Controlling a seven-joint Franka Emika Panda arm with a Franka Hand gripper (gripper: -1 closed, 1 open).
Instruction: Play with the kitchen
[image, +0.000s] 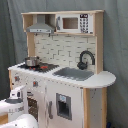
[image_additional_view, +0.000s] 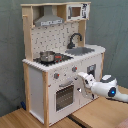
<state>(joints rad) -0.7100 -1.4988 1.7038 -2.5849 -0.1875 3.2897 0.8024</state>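
Observation:
The kitchen (image: 70, 100) (image_additional_view: 37, 85) is a tall toy of white panels and light wood, seen in both exterior views. It has a grey hood (image_additional_view: 50, 20), a small microwave (image: 75, 22), a black faucet (image_additional_view: 75, 39), a sink (image: 75, 73) and a pot (image_additional_view: 47, 56) on the stovetop. Knobs (image_additional_view: 56, 76) sit above the oven door (image_additional_view: 65, 95). My gripper (image_additional_view: 82, 77) is at the kitchen's front, just to the right of the oven door and below the right knob (image_additional_view: 74, 69). In the first exterior view the white arm (image: 15, 100) is at the lower left.
The kitchen stands on a wooden tabletop (image_additional_view: 95, 117) before a grey curtain (image_additional_view: 10, 50). A rounded counter end (image: 102, 79) juts out past the sink. A cupboard door with a dark panel (image: 63, 106) sits under the sink.

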